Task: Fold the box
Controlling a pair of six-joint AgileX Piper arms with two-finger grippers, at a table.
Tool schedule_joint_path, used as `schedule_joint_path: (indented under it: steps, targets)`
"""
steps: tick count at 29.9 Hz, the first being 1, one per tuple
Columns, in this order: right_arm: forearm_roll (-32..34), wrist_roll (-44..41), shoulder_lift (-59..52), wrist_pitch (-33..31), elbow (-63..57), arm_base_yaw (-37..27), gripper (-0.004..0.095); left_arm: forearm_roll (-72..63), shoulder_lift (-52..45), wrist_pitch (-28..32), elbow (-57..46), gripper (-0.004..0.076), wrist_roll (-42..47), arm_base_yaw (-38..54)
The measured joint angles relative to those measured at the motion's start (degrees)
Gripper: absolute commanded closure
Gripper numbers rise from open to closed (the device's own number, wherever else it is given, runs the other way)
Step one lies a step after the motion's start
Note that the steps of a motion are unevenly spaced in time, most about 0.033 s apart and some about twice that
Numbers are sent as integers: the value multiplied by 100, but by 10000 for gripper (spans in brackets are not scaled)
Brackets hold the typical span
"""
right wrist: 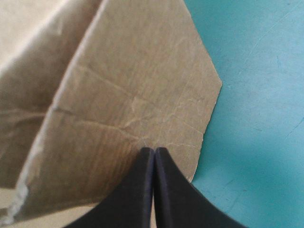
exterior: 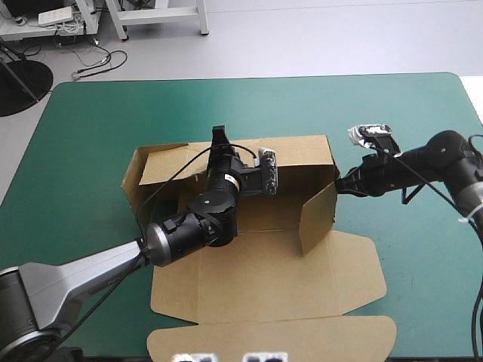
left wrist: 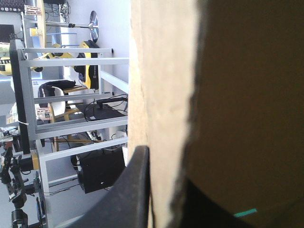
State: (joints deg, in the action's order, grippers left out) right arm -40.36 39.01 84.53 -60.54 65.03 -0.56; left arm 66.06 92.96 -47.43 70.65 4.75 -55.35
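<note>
High view first: a small white label sits on my left wrist, its print too small to read. The box is plain brown board and lies half set up in the middle of the teal-green table. Its back wall stands upright. A side wall stands beside my left arm, and a side flap stands on the side nearer my right claw. The lid, with its rounded tabs, lies flat to the right of my left arm, toward the near table edge.

My left claw reaches across the box floor and pinches the top edge of the back wall. In the left wrist view the board runs straight up between my black fingers.

My right claw is pressed together. In the right wrist view its fingers meet in one point, the tip touching the creased face of the side flap, with teal-green cover beside it.
</note>
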Motion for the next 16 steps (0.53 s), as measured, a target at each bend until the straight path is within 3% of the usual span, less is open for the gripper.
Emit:
schedule_joint_path:
  steps: [8, 16]
  targets:
    - [-1113, 1062, -599, 981, -1005, 0, 927, 164, 131, -72, 12, 734, -7, 0]
    - [-1164, 1572, -739, 1024, -1150, 0, 909, 190, 221, -127, 54, 734, -7, 0]
